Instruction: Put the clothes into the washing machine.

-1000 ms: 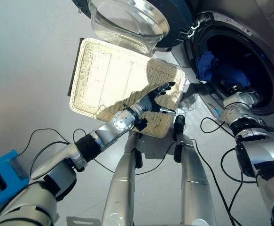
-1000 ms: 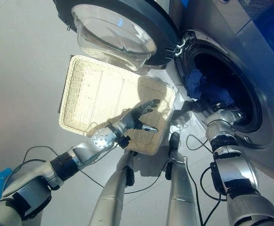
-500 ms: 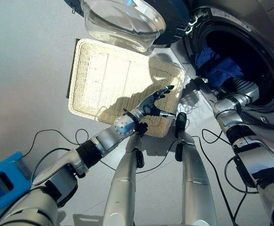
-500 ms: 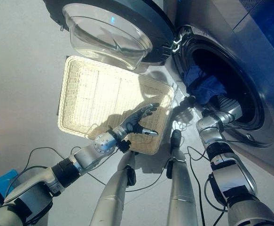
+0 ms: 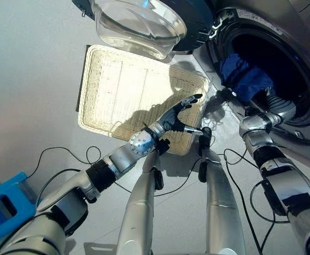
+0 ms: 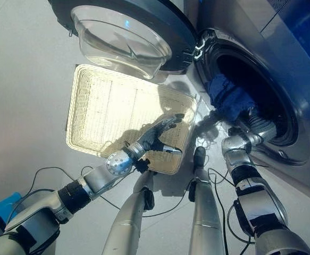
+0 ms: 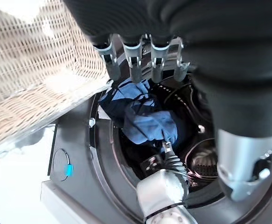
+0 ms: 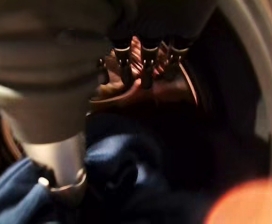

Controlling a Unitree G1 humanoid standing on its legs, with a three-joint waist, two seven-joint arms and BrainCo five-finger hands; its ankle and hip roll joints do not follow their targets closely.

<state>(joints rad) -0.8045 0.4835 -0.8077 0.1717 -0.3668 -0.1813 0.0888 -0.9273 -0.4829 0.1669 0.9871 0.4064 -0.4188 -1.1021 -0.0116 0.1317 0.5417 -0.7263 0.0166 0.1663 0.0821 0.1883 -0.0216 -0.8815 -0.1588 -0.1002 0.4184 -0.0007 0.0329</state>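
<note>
I see the washing machine point(image 5: 303, 64) at my right, its round glass door point(image 5: 144, 24) swung wide above the wicker basket point(image 5: 117, 90) on the floor. Blue clothes point(image 5: 242, 77) bunch at the drum's mouth, partly over the rim. My left hand point(image 5: 177, 116) hovers over the basket's near corner, fingers straight and spread. From the left wrist I see my right hand point(image 7: 170, 154) under the cloth; I cannot tell its grip.

Clothes point(image 5: 243, 78) in washing machine point(image 5: 298, 79) drum (basket point(image 5: 117, 90) left).
</note>
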